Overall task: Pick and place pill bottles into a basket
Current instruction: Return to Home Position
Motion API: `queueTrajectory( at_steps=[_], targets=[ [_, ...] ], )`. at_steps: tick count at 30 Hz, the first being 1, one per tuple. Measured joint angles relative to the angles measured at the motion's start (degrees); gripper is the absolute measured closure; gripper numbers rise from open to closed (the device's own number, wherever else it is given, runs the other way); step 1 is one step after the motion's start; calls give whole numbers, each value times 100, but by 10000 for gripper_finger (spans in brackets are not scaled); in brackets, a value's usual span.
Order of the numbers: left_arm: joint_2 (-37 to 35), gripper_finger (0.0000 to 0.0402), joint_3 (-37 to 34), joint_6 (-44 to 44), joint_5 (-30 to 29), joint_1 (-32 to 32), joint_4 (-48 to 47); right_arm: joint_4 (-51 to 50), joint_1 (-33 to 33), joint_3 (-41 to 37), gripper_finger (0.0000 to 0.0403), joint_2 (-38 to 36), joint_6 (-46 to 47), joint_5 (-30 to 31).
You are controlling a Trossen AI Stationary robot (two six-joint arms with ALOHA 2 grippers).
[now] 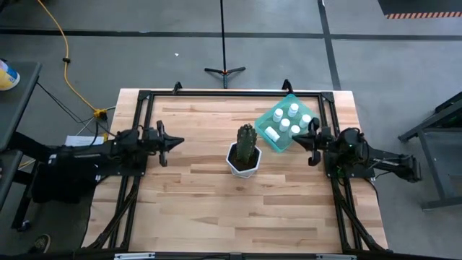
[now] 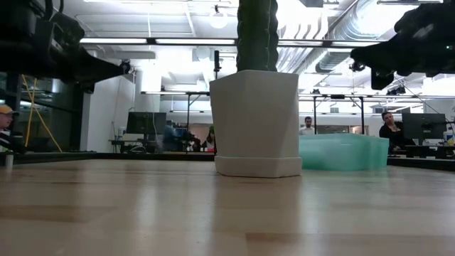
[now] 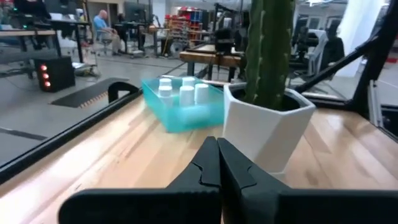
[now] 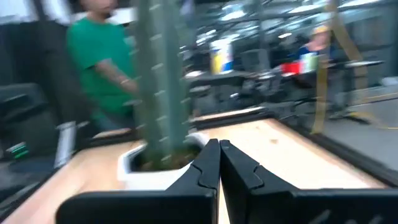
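Note:
The teal-green basket (image 1: 288,122) sits on the table at the far right, tilted like a diamond, and holds several white pill bottles (image 1: 284,124); one lies on its side. It also shows in the left wrist view (image 3: 186,109) and the low view (image 2: 341,152). My left gripper (image 1: 180,141) is shut and empty above the table's left part, pointing right. My right gripper (image 1: 294,140) is shut and empty just near-right of the basket, pointing left.
A white faceted pot with a green cactus (image 1: 244,153) stands at the table's middle, between the two grippers. A black frame (image 1: 231,93) runs along the table's edges. People sit in the room beyond the table.

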Motion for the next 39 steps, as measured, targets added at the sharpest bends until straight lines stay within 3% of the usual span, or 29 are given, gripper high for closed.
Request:
queueTrajectory(
  at_steps=[4, 18, 30, 39],
  targets=[
    [-47, 379, 0, 30, 122, 180, -12, -203, 6, 4, 403, 0, -2, -656],
    [-61, 379, 0, 84, 410, 173, -59, -355, 4, -28, 403, -13, -61, -1017],
    [-58, 378, 0, 23, 434, 173, -67, -406, 6, -28, 403, 2, -304, -965],
    [-56, 370, 0, 35, 443, 173, -74, -444, 6, -31, 403, 4, -306, -569]
  ],
)
